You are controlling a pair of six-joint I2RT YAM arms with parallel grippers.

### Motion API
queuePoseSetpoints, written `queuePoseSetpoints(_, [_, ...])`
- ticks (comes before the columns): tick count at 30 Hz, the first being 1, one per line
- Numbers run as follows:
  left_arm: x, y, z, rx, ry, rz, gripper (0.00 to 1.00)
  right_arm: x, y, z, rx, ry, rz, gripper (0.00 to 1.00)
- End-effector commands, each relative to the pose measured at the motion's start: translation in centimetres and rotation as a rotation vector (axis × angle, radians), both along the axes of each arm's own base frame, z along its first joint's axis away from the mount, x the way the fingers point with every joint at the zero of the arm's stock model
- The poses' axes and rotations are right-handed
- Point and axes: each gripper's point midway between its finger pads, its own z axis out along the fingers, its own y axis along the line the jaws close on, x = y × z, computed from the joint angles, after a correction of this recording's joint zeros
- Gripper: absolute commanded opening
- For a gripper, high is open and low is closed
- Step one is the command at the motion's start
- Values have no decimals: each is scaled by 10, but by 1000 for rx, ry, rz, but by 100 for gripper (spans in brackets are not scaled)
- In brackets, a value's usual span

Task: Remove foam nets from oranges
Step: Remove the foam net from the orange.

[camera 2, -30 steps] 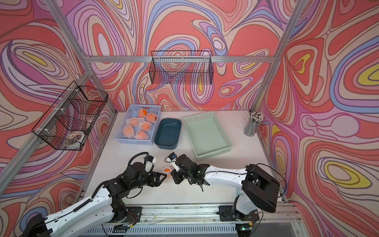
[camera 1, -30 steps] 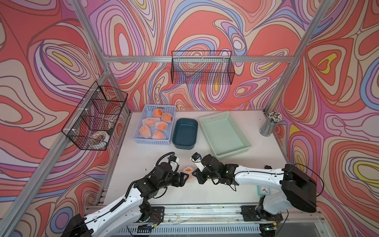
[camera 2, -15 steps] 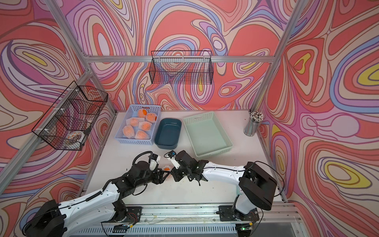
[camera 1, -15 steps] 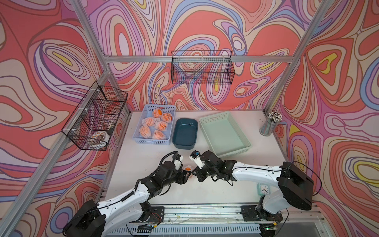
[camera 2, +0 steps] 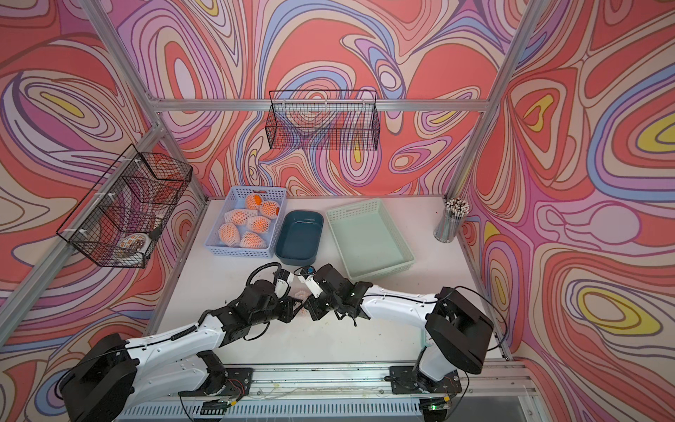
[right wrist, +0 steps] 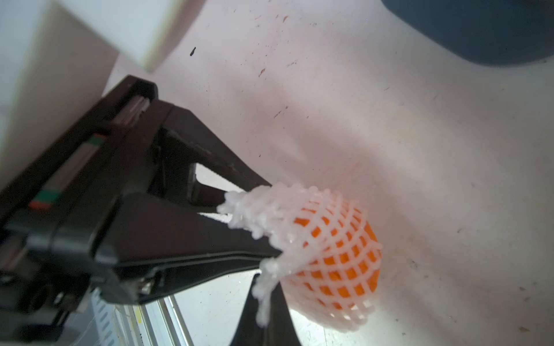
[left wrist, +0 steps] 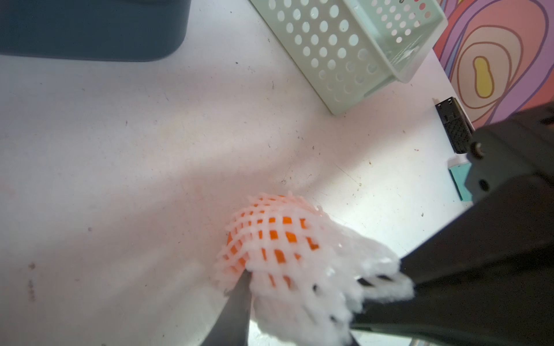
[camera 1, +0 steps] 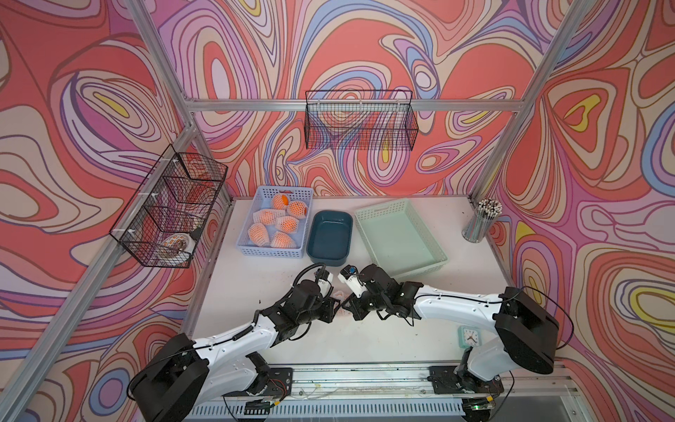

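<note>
The net (left wrist: 299,266) is white, soft foam. Its fuzzy strands cross in a lattice of square to diamond holes, drawn tight over 1 round, bright orange (left wrist: 290,237) whose skin shows through the gaps. At one end the net comes off the fruit and gathers into a ragged cone.

The netted orange sits at the front middle of the table (camera 1: 255,285), a matt white top with specks and scuffs. It lies between the 2 arms and well apart from the containers.

The left gripper (right wrist: 271,221) has its black, wedge-shaped fingers closing on the bunched cone from both sides. The right gripper (left wrist: 403,268) is clenched on a strand of the same frayed rim.

At the back stands a lilac slotted plastic basket (camera 1: 272,252) with 6 more oranges (camera 1: 288,223), likewise netted. Just beside it is a smooth dark blue tub (camera 1: 330,213) with rounded corners. Next comes a mint tray (left wrist: 323,45) whose wall is pierced with round holes.
</note>
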Motion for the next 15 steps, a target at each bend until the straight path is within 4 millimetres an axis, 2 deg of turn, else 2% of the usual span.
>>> queuePoseSetpoints(1, [3, -15, 23, -69, -29, -34, 23, 7, 5, 11, 28, 7, -11, 4])
queuePoseSetpoints(8, [1, -25, 29, -93, 11, -69, 13, 18, 6, 28, 29, 43, -65, 5])
queuePoseSetpoints(13, [5, -22, 32, -66, 6, -53, 11, 28, -6, 24, -12, 52, -118, 6])
queuePoseSetpoints(14, [5, -22, 33, -60, 4, -52, 11, 29, -9, 24, -16, 51, -124, 9])
queuePoseSetpoints(15, [6, -22, 35, -57, 1, -48, 11, 28, -10, 24, -12, 50, -123, 19])
